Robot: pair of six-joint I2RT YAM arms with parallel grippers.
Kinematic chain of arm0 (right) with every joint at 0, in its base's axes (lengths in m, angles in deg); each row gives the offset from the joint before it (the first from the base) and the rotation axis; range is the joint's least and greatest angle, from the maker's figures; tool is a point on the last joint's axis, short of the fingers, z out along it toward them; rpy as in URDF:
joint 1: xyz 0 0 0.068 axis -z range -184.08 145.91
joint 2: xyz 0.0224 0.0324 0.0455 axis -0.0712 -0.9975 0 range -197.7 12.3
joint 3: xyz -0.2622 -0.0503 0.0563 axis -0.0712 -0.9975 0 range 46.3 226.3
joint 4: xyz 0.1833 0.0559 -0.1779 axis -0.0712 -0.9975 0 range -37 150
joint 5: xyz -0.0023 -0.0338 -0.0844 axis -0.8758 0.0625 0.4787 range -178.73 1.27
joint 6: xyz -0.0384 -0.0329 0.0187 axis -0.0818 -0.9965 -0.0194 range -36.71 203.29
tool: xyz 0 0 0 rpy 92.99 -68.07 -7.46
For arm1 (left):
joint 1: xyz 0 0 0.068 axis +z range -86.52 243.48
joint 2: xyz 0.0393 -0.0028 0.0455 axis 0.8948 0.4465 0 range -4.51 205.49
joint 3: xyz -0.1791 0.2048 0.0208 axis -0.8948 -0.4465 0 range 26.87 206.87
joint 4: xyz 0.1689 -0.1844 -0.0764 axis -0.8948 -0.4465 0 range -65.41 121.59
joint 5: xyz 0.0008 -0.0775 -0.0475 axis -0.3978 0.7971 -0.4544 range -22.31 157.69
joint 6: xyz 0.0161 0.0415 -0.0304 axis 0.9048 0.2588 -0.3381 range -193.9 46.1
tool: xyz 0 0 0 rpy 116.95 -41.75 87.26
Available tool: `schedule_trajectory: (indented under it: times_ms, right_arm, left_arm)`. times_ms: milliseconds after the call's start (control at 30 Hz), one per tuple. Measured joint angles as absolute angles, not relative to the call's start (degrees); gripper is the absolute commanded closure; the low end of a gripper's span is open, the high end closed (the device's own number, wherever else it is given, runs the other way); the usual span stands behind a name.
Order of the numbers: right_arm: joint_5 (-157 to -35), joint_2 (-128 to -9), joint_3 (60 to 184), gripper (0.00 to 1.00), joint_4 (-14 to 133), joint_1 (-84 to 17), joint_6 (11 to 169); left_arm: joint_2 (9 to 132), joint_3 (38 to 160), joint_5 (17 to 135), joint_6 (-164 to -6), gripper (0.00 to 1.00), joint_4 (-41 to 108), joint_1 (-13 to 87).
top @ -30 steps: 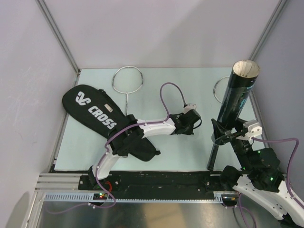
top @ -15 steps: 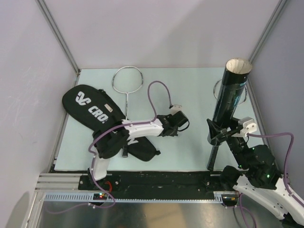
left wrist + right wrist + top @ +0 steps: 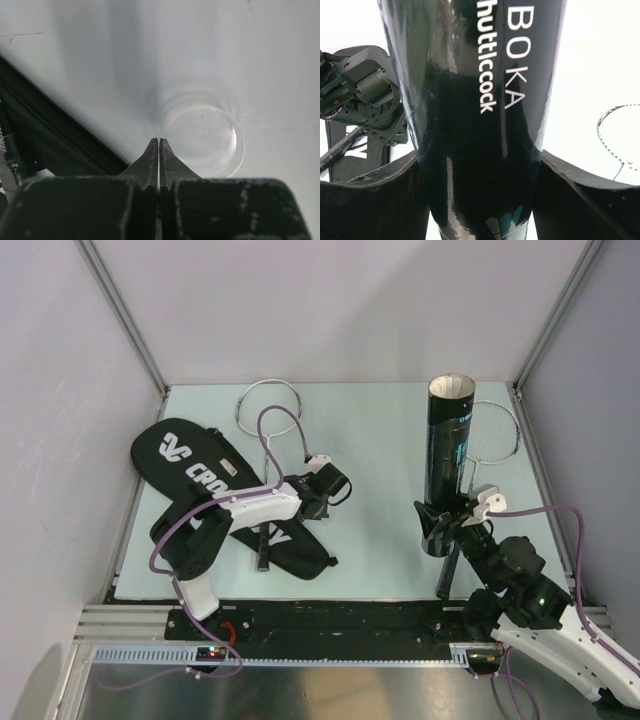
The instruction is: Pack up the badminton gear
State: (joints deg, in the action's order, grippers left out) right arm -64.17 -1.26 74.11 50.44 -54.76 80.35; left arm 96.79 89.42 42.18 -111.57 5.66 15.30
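Tube step in hand, judged: right end effector (image 3: 438, 528) is clamped wide around the low end of the tube (image 3: 447, 455), holding it upright in the air above the table (image 3: 380, 430) at right-center, open mouth up. The tube is long, glossy black, with a pale inside rim and white lettering along its side that is clear in the right wrist view. No shuttlecocks show in any view, so I can't tell whether they are inside. Left end effector (image 3: 159, 142) is pressed together, nothing pinched, hovering low over bare table just right of the bag (image 3: 195, 472). A faint round ring (image 3: 202, 136) lies just ahead of its tips; can't tell what it is. The 2 rackets are not packed. The left racket (image 3: 268, 405) has its head at the far edge and its handle lying across the lower bag. The right racket (image 3: 497, 430) has its head behind the tube. The bag is black with white letters and lies diagonal at left; can't tell if it's unzipped. Next move likely calls for the left jaws to spread before taking anything, then a thin-shaft pick toward the bag, with the right arm keeping the tube from tipping.
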Motion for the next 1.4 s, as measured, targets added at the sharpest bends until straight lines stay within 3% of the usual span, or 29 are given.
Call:
schedule_trajectory:
  times_ms: [100,300,400,700,1167,1300,1400]
  right_arm:
    - [-64.2,-1.6,73.9,0.74,50.5,-54.8,80.8]
    - [-64.2,-1.6,72.5,0.74,50.4,-54.8,81.8]
    - [-64.1,-1.6,72.2,0.74,50.3,-54.8,81.9]
    - [-64.2,-3.1,72.2,0.74,51.6,-54.8,81.9]
    - [-64.3,-4.2,72.1,0.74,53.6,-54.9,81.8]
    - [-64.3,-4.2,72.1,0.75,53.9,-54.9,81.8]
    - [-64.3,-4.3,72.1,0.74,54.3,-54.9,81.6]
  left_arm:
    - [96.7,88.6,42.2,-110.9,0.96,5.4,16.7]
    - [95.0,87.5,42.1,-108.9,0.53,5.2,19.3]
    - [92.9,87.4,42.3,-107.3,0.46,4.9,19.5]
    - [87.8,89.2,45.7,-101.2,0.46,4.9,16.8]
    - [99.8,93.2,52.9,-99.3,0.52,6.2,14.6]
    - [101.6,93.4,53.0,-99.3,0.59,6.7,14.5]
    - [102.4,94.2,52.9,-99.1,0.71,7.2,14.5]
